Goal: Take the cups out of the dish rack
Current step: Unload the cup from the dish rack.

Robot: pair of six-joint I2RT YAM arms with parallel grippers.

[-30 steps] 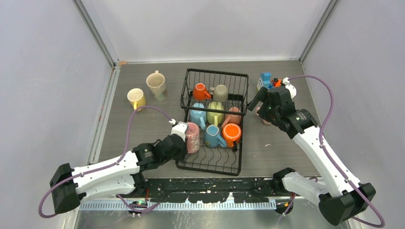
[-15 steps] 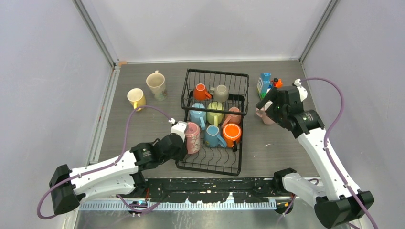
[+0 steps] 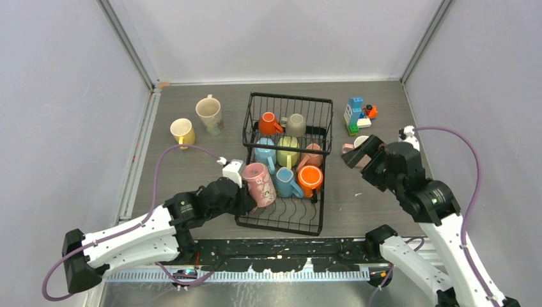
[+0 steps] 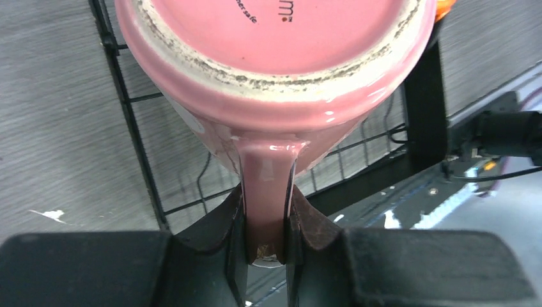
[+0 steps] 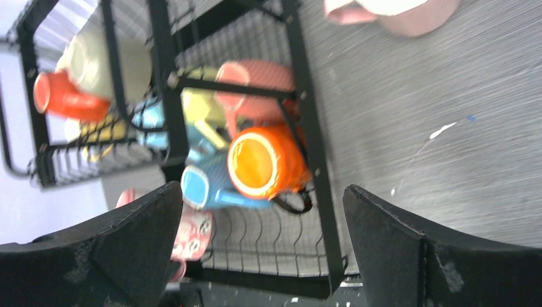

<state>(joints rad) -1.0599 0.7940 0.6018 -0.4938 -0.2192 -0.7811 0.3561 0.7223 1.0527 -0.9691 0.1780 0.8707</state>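
The left tool (image 4: 265, 220) is nearly closed, its two fingers (image 4: 227, 236) pinching the handle of a patterned pink mug (image 3: 259, 182). In the wrist view the mug's unglazed base ring faces the camera and the handle is squeezed between the pads. From above, the mug is tilted over the 8 o'clock edge of the dish rack (image 3: 278, 225), above the wavy-wire tray. I cannot tell whether it touches the wires.

Seven cups are in the rack. In the tall basket at 12 o'clock are an orange mug (image 3: 268, 122) and a grey-beige mug (image 3: 295, 123). Just toward 6 o'clock of them, in a row, are a light blue mug (image 3: 263, 153), a pale green mug (image 3: 287, 151) and a salmon mug (image 3: 312, 155). Further toward 6 o'clock lie a second blue mug (image 3: 286, 183) and a second orange mug (image 3: 310, 179), side by side.

The right tool (image 3: 356, 153) is spread wide and holds nothing. It hangs at 3 o'clock of the rack, over a pale pink mug (image 5: 415, 20) that sits on the surface (image 3: 192, 173) and is partly hidden from above by the tool.

At 10 o'clock of the rack, well apart from it, a yellow mug (image 3: 182, 131) and a cream mug (image 3: 209, 114) stand on the surface. At 2 o'clock is a toy-block figure (image 3: 356, 114).
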